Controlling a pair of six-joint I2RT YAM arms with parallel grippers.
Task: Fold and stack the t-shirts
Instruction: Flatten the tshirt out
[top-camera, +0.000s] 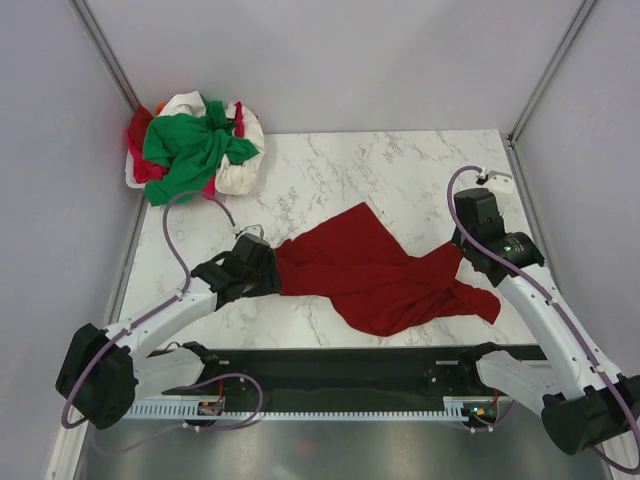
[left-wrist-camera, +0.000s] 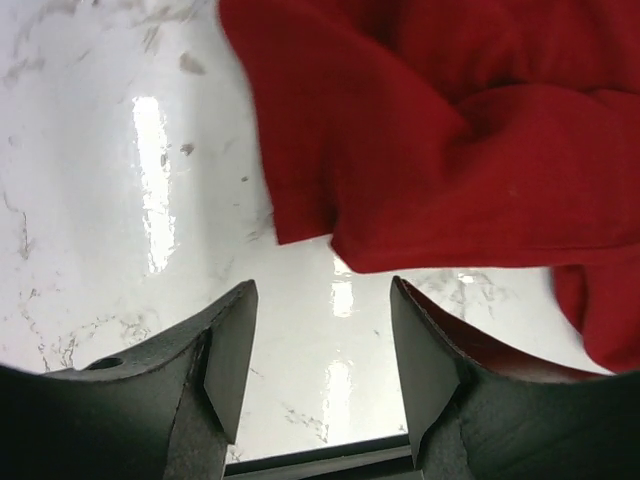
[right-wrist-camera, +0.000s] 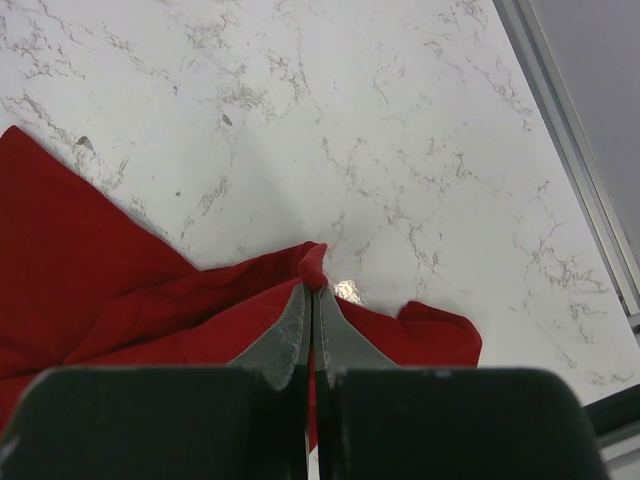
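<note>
A dark red t-shirt (top-camera: 375, 270) lies crumpled across the middle of the marble table. My left gripper (top-camera: 272, 268) sits at its left edge, jaws open and empty; in the left wrist view the gripper (left-wrist-camera: 322, 335) has bare marble between its fingers, and the red cloth (left-wrist-camera: 440, 130) lies just beyond the tips. My right gripper (top-camera: 462, 245) is shut on a pinched fold of the same shirt at its right side; the right wrist view shows the gripper (right-wrist-camera: 314, 288) with red cloth (right-wrist-camera: 120, 290) bunched at its tips. A pile of green (top-camera: 190, 148), white (top-camera: 245, 165) and pinkish-red (top-camera: 140, 135) t-shirts lies at the back left.
Grey walls with metal posts (top-camera: 110, 55) enclose the table on the left, back and right. The table's right edge rail (right-wrist-camera: 575, 140) runs close beside my right gripper. A black strip with the arm bases (top-camera: 340, 375) lines the near edge.
</note>
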